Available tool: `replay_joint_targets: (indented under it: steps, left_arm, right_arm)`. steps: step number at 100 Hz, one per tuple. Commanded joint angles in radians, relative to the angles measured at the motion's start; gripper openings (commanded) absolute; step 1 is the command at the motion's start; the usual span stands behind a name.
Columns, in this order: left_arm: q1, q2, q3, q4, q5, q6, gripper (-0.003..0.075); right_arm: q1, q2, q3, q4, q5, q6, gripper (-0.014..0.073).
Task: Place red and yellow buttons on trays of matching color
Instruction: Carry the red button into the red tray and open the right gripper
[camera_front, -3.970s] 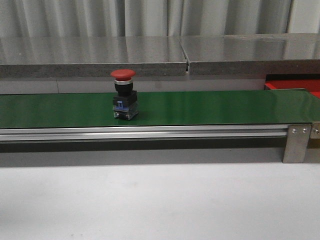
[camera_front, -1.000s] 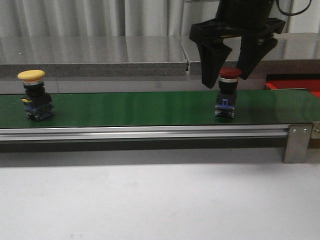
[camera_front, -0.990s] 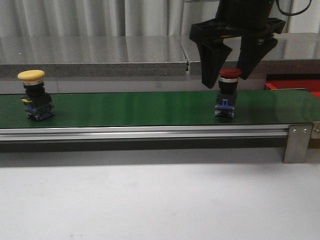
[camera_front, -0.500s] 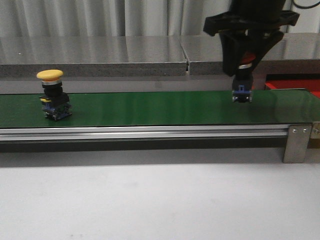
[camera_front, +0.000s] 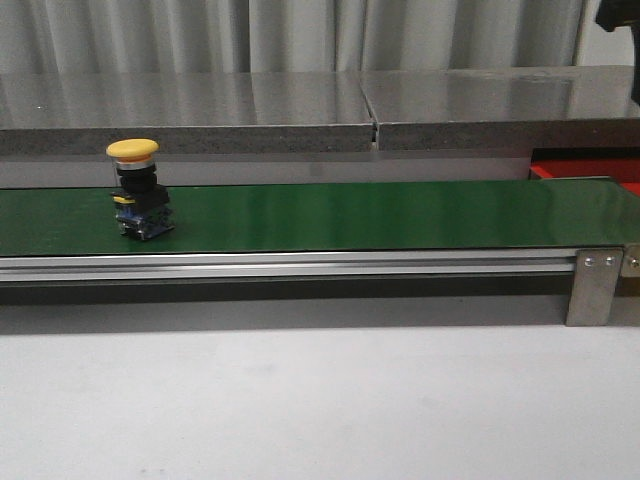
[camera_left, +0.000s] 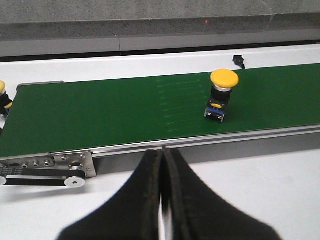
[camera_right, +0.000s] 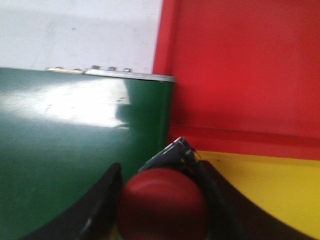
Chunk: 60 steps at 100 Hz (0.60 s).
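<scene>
In the right wrist view my right gripper (camera_right: 160, 172) is shut on a red button (camera_right: 162, 207). It hangs over the end of the green belt (camera_right: 70, 145), beside the yellow tray (camera_right: 270, 185) and short of the red tray (camera_right: 240, 65). A yellow button (camera_front: 136, 189) stands upright on the belt at the left in the front view. The left wrist view shows it too, the yellow button (camera_left: 223, 92) ahead of my left gripper (camera_left: 162, 152), which is shut and empty over the white table. A second yellow button (camera_left: 3, 96) peeks in at the belt's end.
The belt (camera_front: 350, 215) runs across the table on an aluminium frame with a metal bracket (camera_front: 594, 285) at its right end. A grey ledge (camera_front: 300, 110) runs behind it. A corner of the red tray (camera_front: 590, 170) shows past the belt's right end. A dark part of the right arm (camera_front: 622, 14) sits at the top right.
My right gripper closed on the red button, lifted it off the belt and carried it right, out of the front view. The yellow button rode the belt to the right.
</scene>
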Motion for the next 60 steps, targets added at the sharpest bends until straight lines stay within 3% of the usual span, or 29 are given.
replay_joint_targets:
  steps: [1, 34, 60]
  left_arm:
    - [-0.008, 0.007, -0.025, -0.013, -0.07, -0.008, -0.0019]
    - [-0.008, 0.007, -0.025, -0.013, -0.07, -0.008, -0.0019]
    - [-0.008, 0.007, -0.025, -0.013, -0.07, -0.008, -0.0019]
  right_arm:
    - [-0.047, -0.038, -0.033, -0.001, -0.071, 0.014, 0.017]
    - [-0.143, 0.059, -0.047, 0.138, -0.176, 0.013, 0.017]
    - [-0.143, 0.218, -0.197, 0.15, -0.174, 0.013, 0.017]
